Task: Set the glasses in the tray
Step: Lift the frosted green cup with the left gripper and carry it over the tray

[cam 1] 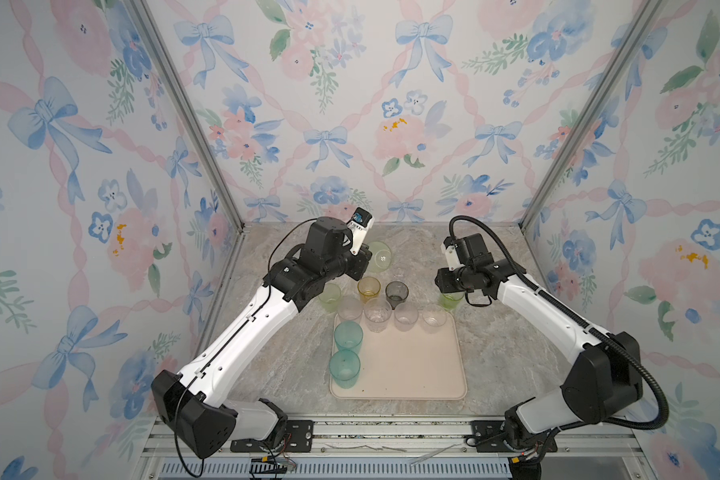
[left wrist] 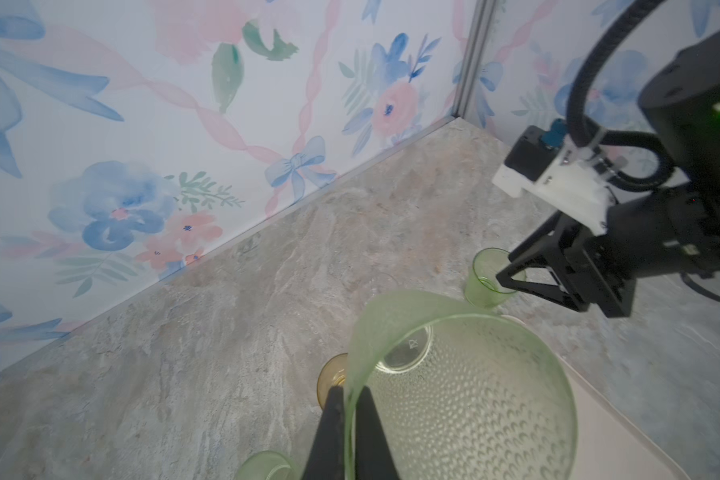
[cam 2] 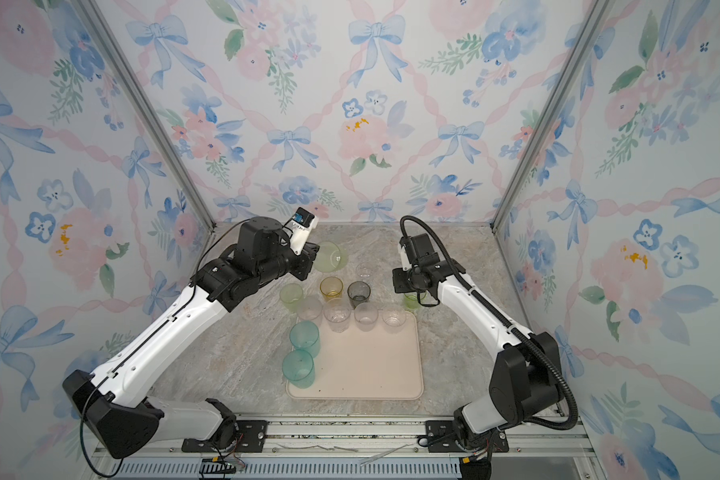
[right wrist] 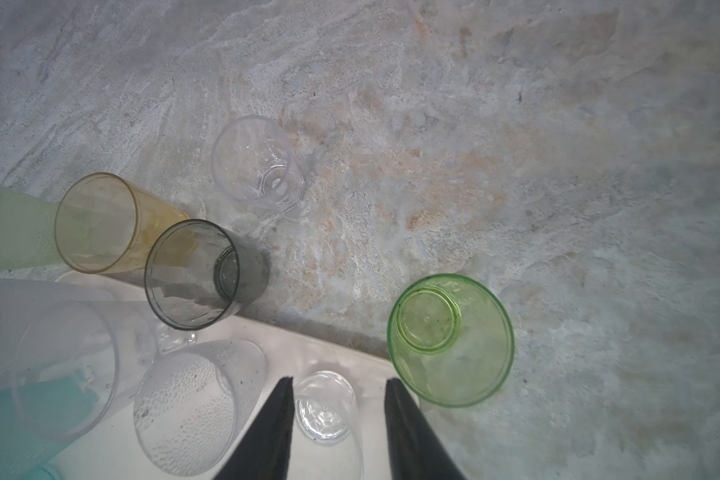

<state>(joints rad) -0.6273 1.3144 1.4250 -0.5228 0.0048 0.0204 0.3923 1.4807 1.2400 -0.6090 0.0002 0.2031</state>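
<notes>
My left gripper (left wrist: 350, 399) is shut on the rim of a pale green dimpled glass (left wrist: 466, 399), held tilted above the back of the table (cam 1: 378, 256). My right gripper (right wrist: 339, 386) hangs open over a clear glass (right wrist: 325, 409) that stands in the far right corner of the cream tray (cam 1: 412, 374). Neither finger closes on that glass. Two teal glasses (cam 1: 348, 336) stand on the tray's left side, with more clear glasses (cam 1: 378, 316) along its far edge. Off the tray stand the amber (cam 1: 368, 289), grey (cam 1: 396, 294) and two green glasses (cam 1: 330, 297) (cam 1: 449, 301).
A small clear glass (right wrist: 258, 166) stands alone on the marble table behind the group. The floral back wall (cam 1: 350, 124) and metal corner posts close the workspace. The left arm's wrist (cam 1: 300, 282) hangs near the left green glass.
</notes>
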